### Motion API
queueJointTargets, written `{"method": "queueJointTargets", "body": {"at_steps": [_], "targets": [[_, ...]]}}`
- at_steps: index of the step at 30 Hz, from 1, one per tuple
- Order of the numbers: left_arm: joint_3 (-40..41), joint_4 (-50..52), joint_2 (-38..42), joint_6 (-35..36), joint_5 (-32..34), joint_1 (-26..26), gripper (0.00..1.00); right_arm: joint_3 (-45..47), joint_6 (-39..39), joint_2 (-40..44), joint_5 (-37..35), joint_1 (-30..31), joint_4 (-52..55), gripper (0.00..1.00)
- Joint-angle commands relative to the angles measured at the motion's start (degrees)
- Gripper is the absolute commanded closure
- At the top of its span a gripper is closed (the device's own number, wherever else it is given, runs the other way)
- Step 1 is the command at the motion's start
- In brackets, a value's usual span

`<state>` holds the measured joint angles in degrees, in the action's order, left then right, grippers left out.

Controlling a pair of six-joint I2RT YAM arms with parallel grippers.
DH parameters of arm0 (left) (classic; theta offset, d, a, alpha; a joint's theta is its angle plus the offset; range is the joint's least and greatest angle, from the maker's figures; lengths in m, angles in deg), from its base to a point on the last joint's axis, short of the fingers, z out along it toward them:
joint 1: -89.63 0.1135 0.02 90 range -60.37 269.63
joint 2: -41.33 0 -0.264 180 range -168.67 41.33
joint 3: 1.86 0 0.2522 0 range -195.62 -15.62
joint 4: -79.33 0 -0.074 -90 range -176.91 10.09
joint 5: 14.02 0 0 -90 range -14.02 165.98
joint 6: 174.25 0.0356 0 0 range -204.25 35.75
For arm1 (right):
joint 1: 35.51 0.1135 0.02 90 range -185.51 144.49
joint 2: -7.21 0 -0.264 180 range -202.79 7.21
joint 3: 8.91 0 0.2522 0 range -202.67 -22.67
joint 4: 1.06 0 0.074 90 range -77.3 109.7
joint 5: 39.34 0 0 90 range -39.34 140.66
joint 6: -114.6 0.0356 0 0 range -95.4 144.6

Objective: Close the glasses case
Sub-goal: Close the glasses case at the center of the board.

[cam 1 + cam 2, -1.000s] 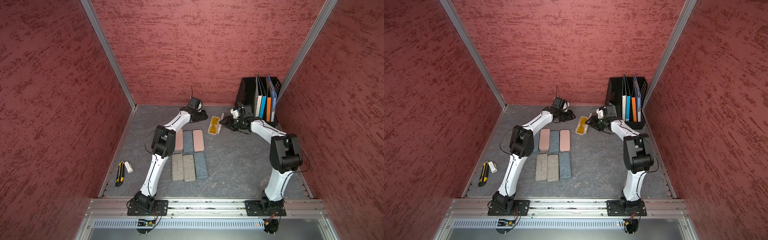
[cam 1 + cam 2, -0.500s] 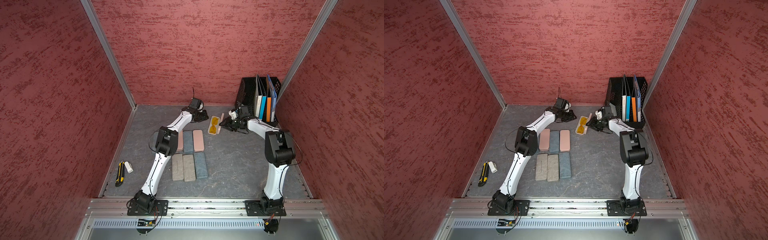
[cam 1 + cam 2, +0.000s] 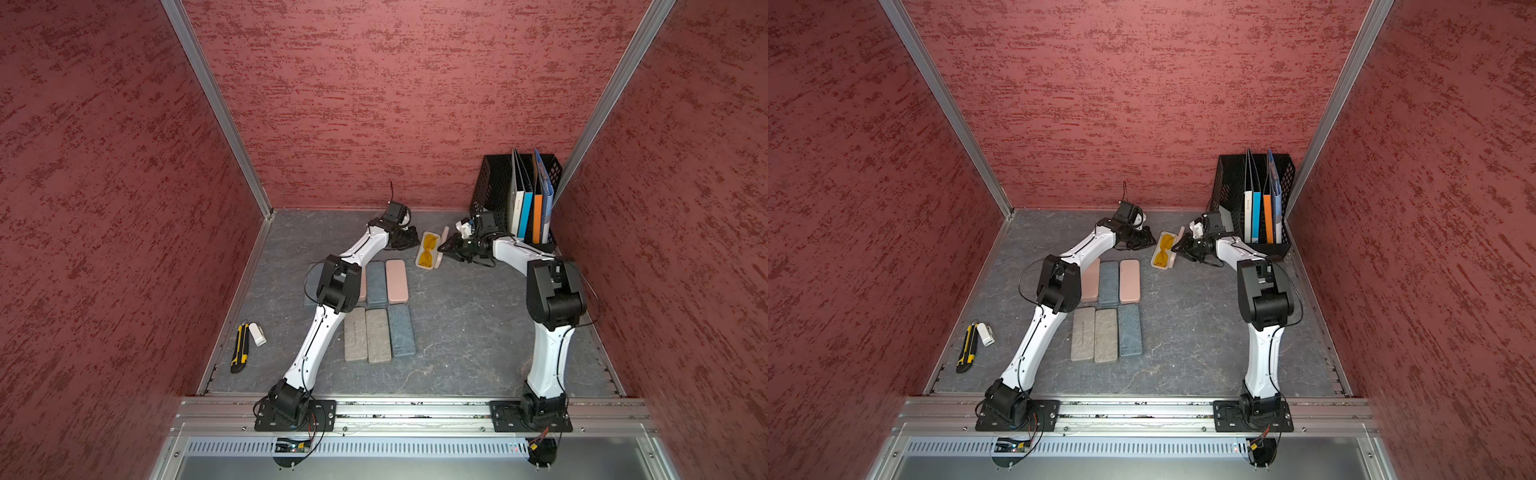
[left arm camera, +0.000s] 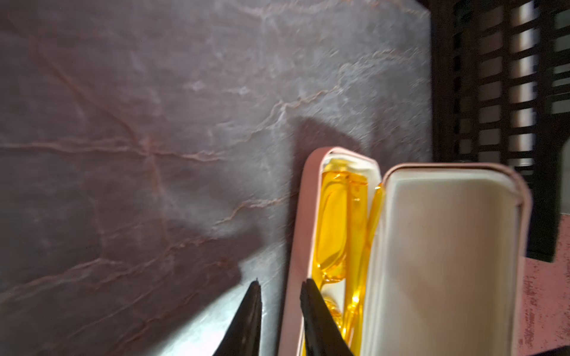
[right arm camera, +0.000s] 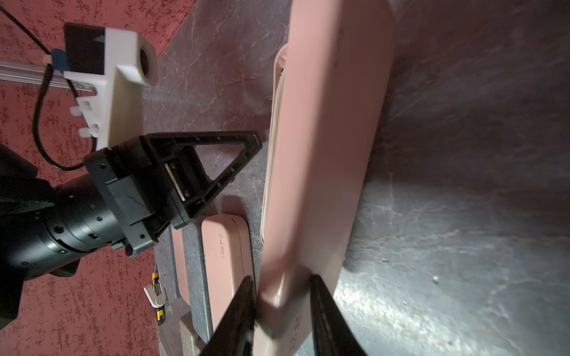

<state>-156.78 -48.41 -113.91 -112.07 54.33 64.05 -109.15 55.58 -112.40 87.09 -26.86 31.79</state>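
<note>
The pink glasses case lies open near the back wall, with yellow glasses in its tray. Its lid stands raised on the side towards the file rack. My right gripper is closing on the lid's near corner, one finger on either side of it. My left gripper straddles the tray's long wall, one finger inside by the glasses, one outside. A sliver of table shows between the outer finger and the wall, so its jaws are narrow but open.
Several closed cases lie in two rows in front of the open one, under the left arm. A black rack of folders stands in the back right corner. A yellow utility knife and a small white object lie at the left edge.
Both grippers have narrowed their jaws. The right one is still closing around the lid, and the left one has drawn in around the tray wall. Both arms have shifted slightly.
</note>
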Motion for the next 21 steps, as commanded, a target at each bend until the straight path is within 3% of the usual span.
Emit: {"method": "queueJointTargets", "body": {"at_steps": [1, 21], "targets": [[-1.9, 1.4, -1.7, 0.1, -0.8, -0.3, 0.77, -2.2, -1.2, -1.7, 0.0, 0.0, 0.2, 0.72], [3.1, -1.2, -0.8, 0.3, -0.9, -1.4, 0.87, -7.3, -4.0, -6.5, -2.9, 6.7, 5.5, 0.75]]}}
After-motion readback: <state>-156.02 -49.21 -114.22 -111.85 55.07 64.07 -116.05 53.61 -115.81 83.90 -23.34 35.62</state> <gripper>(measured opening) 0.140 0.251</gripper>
